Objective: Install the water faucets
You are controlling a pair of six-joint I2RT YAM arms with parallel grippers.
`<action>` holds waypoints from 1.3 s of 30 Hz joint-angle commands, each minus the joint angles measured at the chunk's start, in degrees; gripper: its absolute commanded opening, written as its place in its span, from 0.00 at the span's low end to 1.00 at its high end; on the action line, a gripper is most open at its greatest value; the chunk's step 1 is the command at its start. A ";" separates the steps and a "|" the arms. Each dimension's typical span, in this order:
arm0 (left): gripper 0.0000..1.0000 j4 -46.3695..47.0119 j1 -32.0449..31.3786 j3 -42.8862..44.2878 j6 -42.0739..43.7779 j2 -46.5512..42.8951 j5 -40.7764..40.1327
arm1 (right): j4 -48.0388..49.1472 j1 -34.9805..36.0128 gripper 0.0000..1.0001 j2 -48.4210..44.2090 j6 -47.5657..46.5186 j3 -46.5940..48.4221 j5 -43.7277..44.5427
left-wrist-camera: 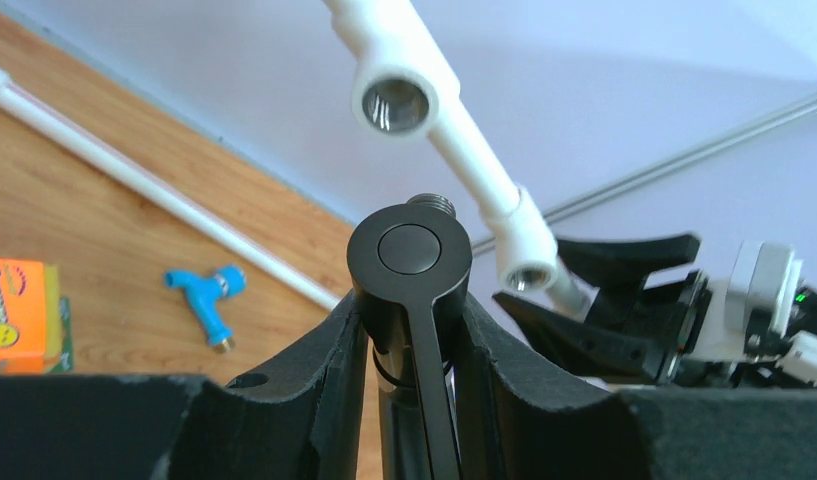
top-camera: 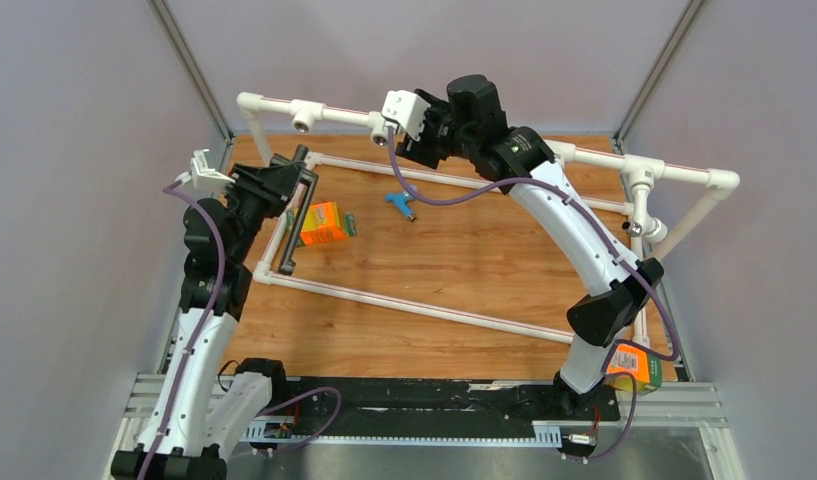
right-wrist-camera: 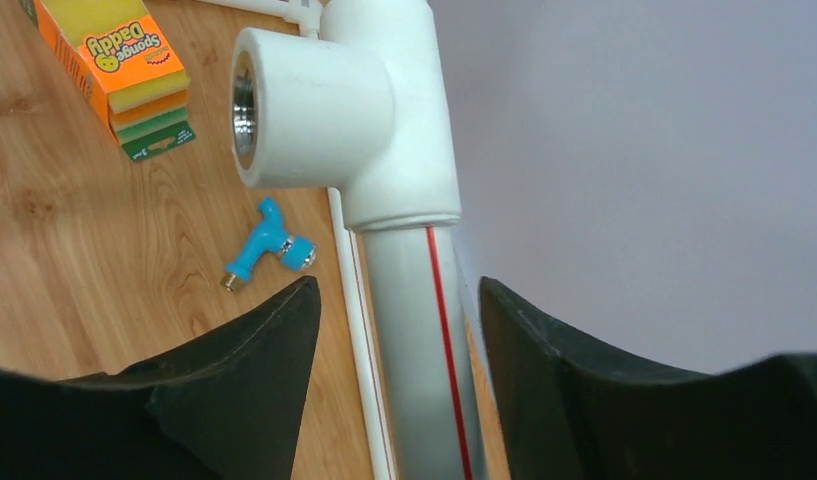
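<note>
Starting at the left, the left gripper [left-wrist-camera: 412, 320] is clamped on the dark faucet [left-wrist-camera: 409, 250], its fingers [left-wrist-camera: 324, 390] pressed to both sides of the body just below the round head. The faucet is held up off the table [top-camera: 464, 270], over the frame's left side. It looks like stiff metal with a smooth, probably slippery finish, and the long tube should give it real leverage. Holding it close to the head, as here, seems the sound choice. Its long axis runs from the head back between the fingers and, from above, on toward the near side. The short threaded stub [left-wrist-camera: 431, 203] points up and away at the tee [left-wrist-camera: 394, 103], still apart from it. Further right, beyond the box [top-camera: 324, 222], the blue faucet [top-camera: 401, 203] lies on its side on the table. It is small and likely light plastic, best pinched across its body, and its brass tip points roughly toward the arms. At the right, the right gripper [right-wrist-camera: 396, 290] straddles the pipe [right-wrist-camera: 414, 330] just below another tee [right-wrist-camera: 384, 110], jaws apart with a gap on each side, holding nothing.
</note>
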 commanded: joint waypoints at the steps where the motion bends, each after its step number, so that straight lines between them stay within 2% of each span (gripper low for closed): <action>1: 0.00 20.58 5.09 -2.29 -11.84 1.19 8.61 | -0.61 -0.52 0.55 0.37 -1.07 2.42 -0.87; 4: 0.00 24.21 5.18 -2.91 -14.41 3.30 10.03 | -0.34 -0.52 0.31 0.11 -0.37 1.89 -0.78; 7: 0.00 24.39 5.18 -2.73 -15.55 4.18 8.37 | 0.10 -0.52 0.11 0.02 0.07 1.19 -0.08; 9: 0.00 23.52 5.27 -2.12 -15.81 4.27 6.61 | 0.71 -0.52 0.01 0.02 0.34 0.66 0.45; 14: 0.00 12.90 5.36 1.13 -14.24 4.01 2.13 | 2.03 -0.52 0.00 -0.42 0.16 -1.53 1.33; 16: 0.00 11.57 5.62 1.22 -14.49 3.66 1.51 | 2.56 -0.52 0.00 -0.59 0.07 -2.24 1.77; 28: 0.00 13.05 8.26 4.47 -15.38 7.52 6.51 | 3.96 -0.52 0.00 -1.91 -0.01 -5.49 1.15; 39: 0.00 12.09 8.26 5.53 -14.85 9.19 6.69 | 4.84 -0.52 0.00 -2.26 -0.10 -6.37 0.71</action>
